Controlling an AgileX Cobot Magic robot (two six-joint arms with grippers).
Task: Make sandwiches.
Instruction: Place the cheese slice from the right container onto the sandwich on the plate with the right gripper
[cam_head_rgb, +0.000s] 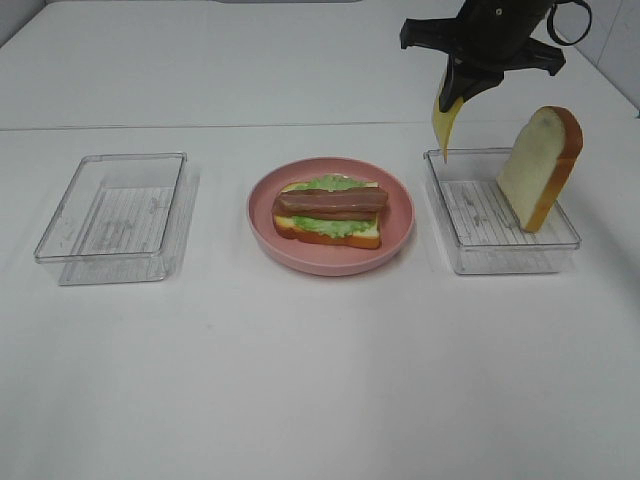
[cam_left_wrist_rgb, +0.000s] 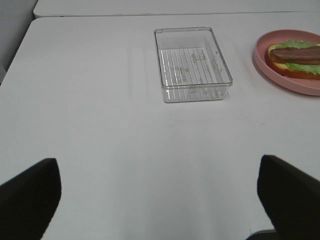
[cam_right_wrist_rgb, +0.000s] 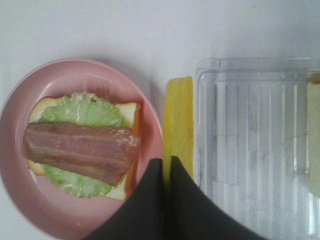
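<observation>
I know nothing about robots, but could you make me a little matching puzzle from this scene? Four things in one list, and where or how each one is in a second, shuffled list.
Things:
1. cheese slice
2. loose bread slice
3. meat strips
4. left gripper

Places or states:
A. lying on the lettuce on the pink plate
B. wide open, holding nothing
C. standing on edge in the right tray
D. pinched in the right gripper, hanging in the air

Pairs: 1-D, 2-C, 3-A, 4-B
</observation>
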